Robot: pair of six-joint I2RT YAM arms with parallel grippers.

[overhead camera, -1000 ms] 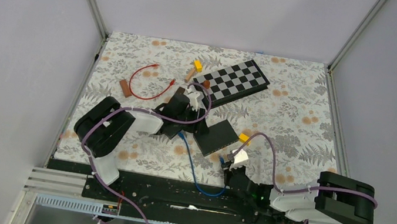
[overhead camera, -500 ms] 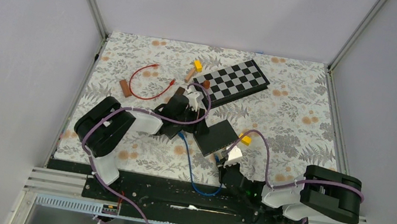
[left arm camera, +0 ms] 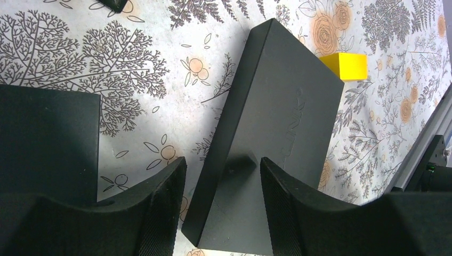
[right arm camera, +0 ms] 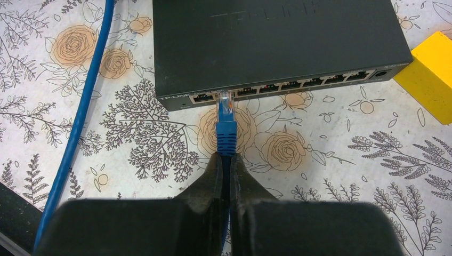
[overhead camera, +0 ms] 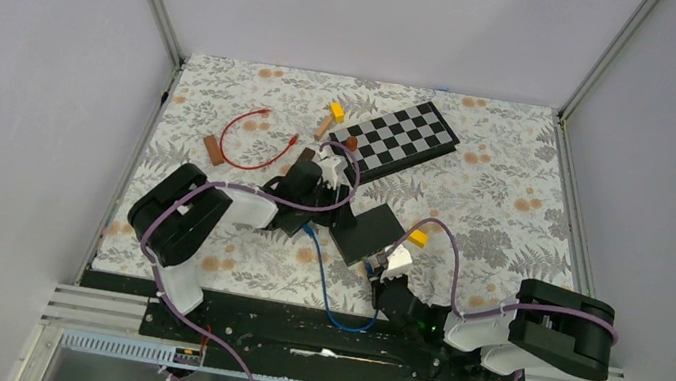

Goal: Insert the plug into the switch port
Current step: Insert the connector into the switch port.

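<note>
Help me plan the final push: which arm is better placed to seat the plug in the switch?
Right. The right tool is shut on the blue cable behind the plug, whose tip meets the port row of the switch. The left tool stands open over the switch.

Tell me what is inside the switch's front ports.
The blue plug, pinched by the right end effector, has its clear tip at the mouth of the second port from the left on the switch. The other ports look empty. How deep the tip sits is hidden.
</note>
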